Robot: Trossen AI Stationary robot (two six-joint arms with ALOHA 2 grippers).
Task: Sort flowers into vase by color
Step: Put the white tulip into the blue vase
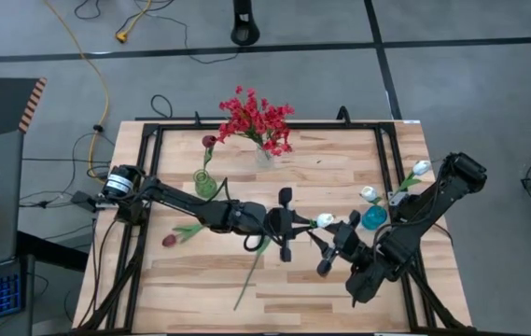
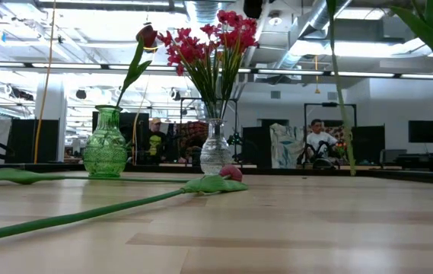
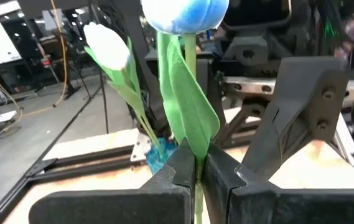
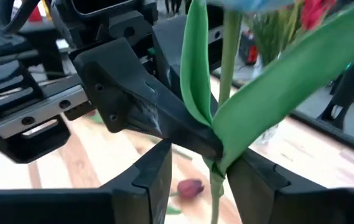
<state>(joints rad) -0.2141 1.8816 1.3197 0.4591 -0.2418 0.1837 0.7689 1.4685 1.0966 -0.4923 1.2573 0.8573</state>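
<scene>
A white tulip [image 1: 325, 221] is held up over the table's middle, its bud [image 3: 186, 12] above my left gripper [image 1: 295, 224], which is shut on its stem. My right gripper [image 4: 198, 180] stands open, one finger on either side of the same stem just below a leaf [image 4: 270, 87]. The tulip's long stem [image 1: 244, 285] hangs about straight down. Two white tulips [image 1: 421, 168] stand in a blue vase [image 1: 374, 217]. Red sprays [image 1: 256, 117] fill a clear vase [image 2: 216, 152], and a maroon tulip [image 1: 209, 142] stands in a green vase [image 2: 106, 144]. My left gripper pinches the white tulip's stem [image 3: 195, 163] between its two fingers, where a leaf folds around it, well below the bud. The fingers come in about level from the table's left and lie across the stem. The tulip stands roughly upright, bud up. My right gripper: its fingers stand apart around the stem [image 4: 217, 180]; whether one finger [image 4: 251, 177] touches the leaf I cannot tell.
A second maroon tulip [image 1: 170, 240] lies flat on the wood at the left, its leaf showing in the low view. A black frame [image 1: 153, 140] runs round the table top. People sit in the room beyond the far edge.
</scene>
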